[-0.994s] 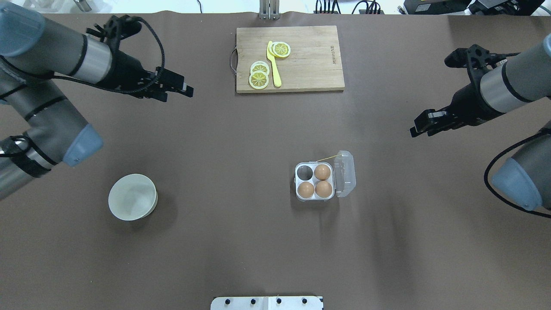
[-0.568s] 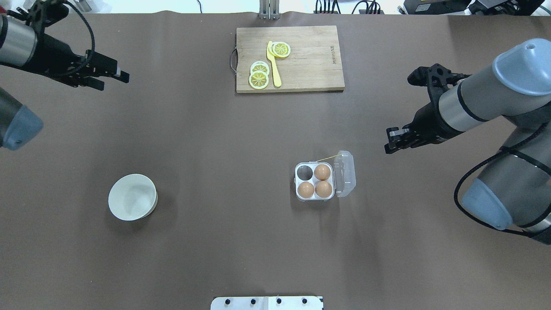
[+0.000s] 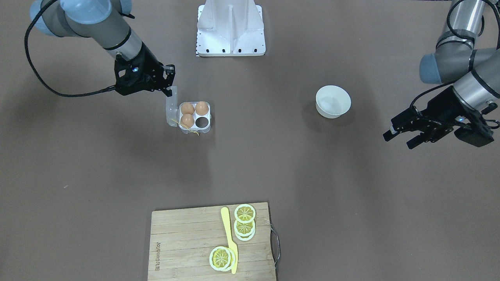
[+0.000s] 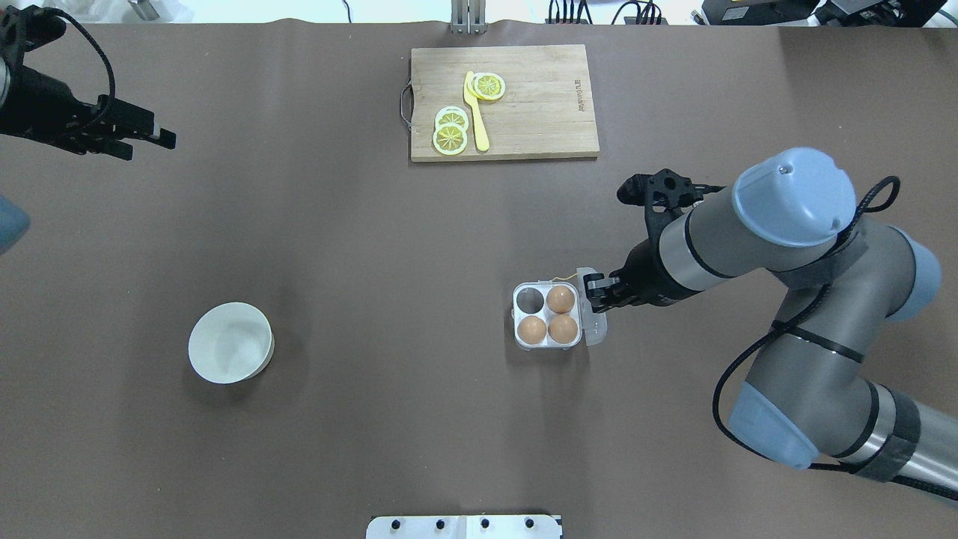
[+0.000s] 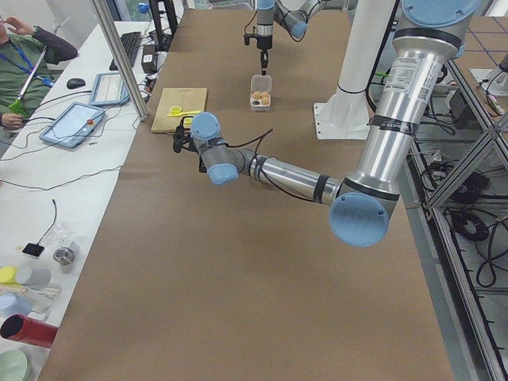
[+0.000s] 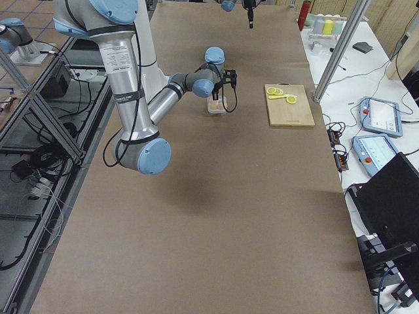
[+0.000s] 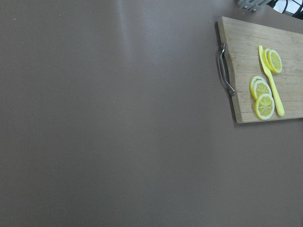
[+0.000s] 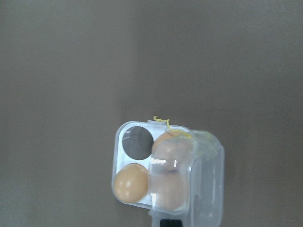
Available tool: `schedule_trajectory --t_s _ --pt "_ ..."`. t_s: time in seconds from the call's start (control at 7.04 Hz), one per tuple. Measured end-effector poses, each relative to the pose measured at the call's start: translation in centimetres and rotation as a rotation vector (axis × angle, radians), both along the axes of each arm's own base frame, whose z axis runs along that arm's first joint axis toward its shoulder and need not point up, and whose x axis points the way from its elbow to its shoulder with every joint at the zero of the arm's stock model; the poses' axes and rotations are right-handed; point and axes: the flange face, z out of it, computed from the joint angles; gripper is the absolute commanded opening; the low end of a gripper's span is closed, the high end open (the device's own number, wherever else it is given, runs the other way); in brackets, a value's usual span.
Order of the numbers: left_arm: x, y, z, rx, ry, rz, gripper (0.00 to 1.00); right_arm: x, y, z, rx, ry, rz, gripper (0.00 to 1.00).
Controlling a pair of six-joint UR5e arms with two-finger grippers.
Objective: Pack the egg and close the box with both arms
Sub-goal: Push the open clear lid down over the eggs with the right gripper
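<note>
The clear box [image 4: 518, 317] sits right of the table's middle, with three orange-brown eggs [image 4: 560, 299] in it and its far-left cell [image 4: 530, 299] empty. The hinged lid [image 4: 596, 327] is tilted up on the box's right side. In the right wrist view the lid [image 8: 203, 189] hangs over two eggs, and the third egg [image 8: 130, 182] is uncovered. My right gripper [image 4: 593, 289] is shut and touches the lid's outer face; it also shows in the front view [image 3: 168, 88]. My left gripper [image 4: 150, 144] is open and empty, far off at the table's far left.
A white bowl [image 4: 230, 342] stands near left. A wooden cutting board [image 4: 539, 105] with lemon slices [image 4: 451, 131] and a yellow knife [image 4: 476, 112] lies at the far middle. The white base plate [image 4: 464, 526] is at the near edge.
My right gripper has swung in from the far right to the box's lid, which has tilted up over the eggs. My left gripper has drawn back toward the far left corner.
</note>
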Motion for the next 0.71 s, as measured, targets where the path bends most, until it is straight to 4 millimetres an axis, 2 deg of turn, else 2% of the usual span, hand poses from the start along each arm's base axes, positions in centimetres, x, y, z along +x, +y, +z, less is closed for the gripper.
schedule_trajectory --t_s 0.14,0.28,0.57,0.71 --pt "0.0 0.0 0.1 -0.002 -0.001 0.000 0.97 -1.6 1.0 -1.3 -0.003 -0.010 0.010 0.00" --pt "0.0 0.0 0.2 -0.003 -0.002 -0.001 0.97 -2.4 1.6 -2.5 -0.008 -0.022 0.018 0.00" --pt "-0.3 -0.1 0.3 -0.009 -0.005 -0.005 0.97 -2.5 1.6 -5.1 -0.009 -0.061 0.033 0.00" --pt "-1.2 -0.5 0.6 -0.016 -0.015 -0.017 0.97 -2.0 0.8 -6.3 -0.009 -0.071 0.049 0.00"
